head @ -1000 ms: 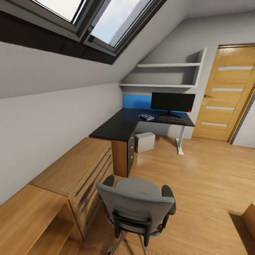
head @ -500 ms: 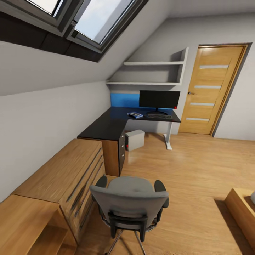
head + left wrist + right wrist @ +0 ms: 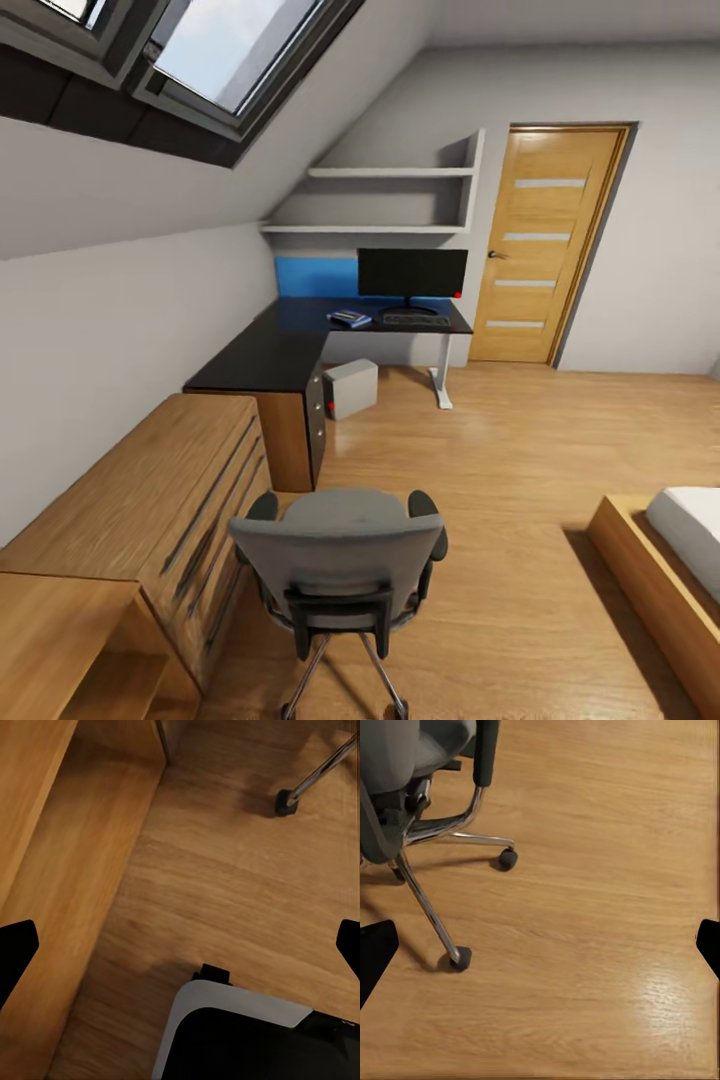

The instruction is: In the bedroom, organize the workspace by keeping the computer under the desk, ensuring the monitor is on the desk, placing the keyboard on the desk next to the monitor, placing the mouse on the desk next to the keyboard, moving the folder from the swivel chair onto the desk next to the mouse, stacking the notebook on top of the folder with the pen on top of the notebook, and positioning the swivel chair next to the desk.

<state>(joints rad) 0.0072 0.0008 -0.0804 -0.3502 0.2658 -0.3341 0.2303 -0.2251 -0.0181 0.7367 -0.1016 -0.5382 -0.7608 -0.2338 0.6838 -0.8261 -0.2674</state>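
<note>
The swivel chair (image 3: 335,560) stands close in front of me, its grey back toward me; its chrome base (image 3: 431,832) and a caster (image 3: 284,801) show in the wrist views. Across the room the black L-shaped desk (image 3: 262,352) carries the monitor (image 3: 412,272), with the keyboard (image 3: 415,320) lying before it. Left of the keyboard lies a small blue-and-white item (image 3: 350,318), too small to identify. The computer (image 3: 350,388) sits on the floor under the desk. Mouse, folder, notebook and pen cannot be made out. My left gripper (image 3: 180,945) and right gripper (image 3: 540,945) hang open over the wood floor, holding nothing.
Light wooden low cabinets (image 3: 150,500) run along the left wall up to the desk. A wooden door (image 3: 540,245) is at the back right, shelves (image 3: 385,200) above the desk, a bed (image 3: 670,550) at the right. Open floor lies between chair and desk.
The whole head view has shifted: desk, door and chair slide left and look a little farther off, and the bed comes in at the right. The camera moved; nothing in the room did.
</note>
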